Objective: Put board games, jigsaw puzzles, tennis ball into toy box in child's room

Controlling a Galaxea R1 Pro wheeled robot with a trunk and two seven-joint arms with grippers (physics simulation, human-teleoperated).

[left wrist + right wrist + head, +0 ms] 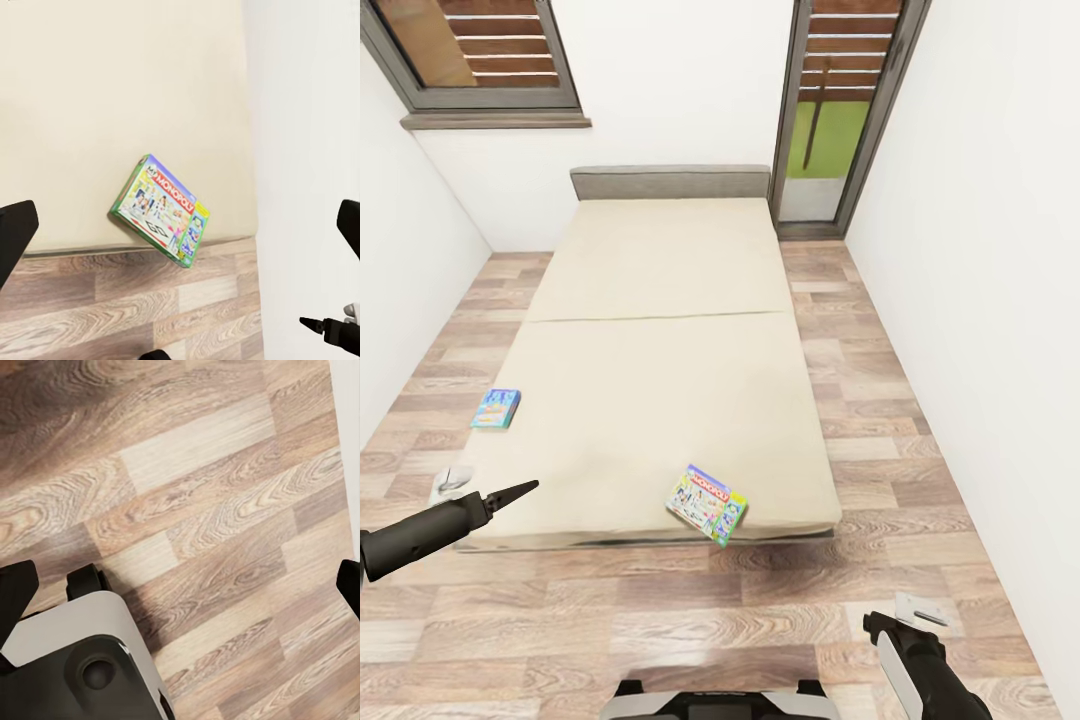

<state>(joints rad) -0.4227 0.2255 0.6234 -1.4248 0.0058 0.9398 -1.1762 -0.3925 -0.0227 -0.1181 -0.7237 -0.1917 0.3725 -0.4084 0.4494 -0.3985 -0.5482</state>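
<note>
While facing bed: green-edged board game at near edge, corner overhanging; blue board game at left edge. Left gripper released, fingers wide, over bed's near-left corner. Right gripper released, above plank floor.

A wide cream-mattressed bed stands ahead, headboard against the far wall. A green-edged printed board game box lies at its near right edge; a blue board game box lies at its left edge.

Green-edged board game, beige bed
</note>
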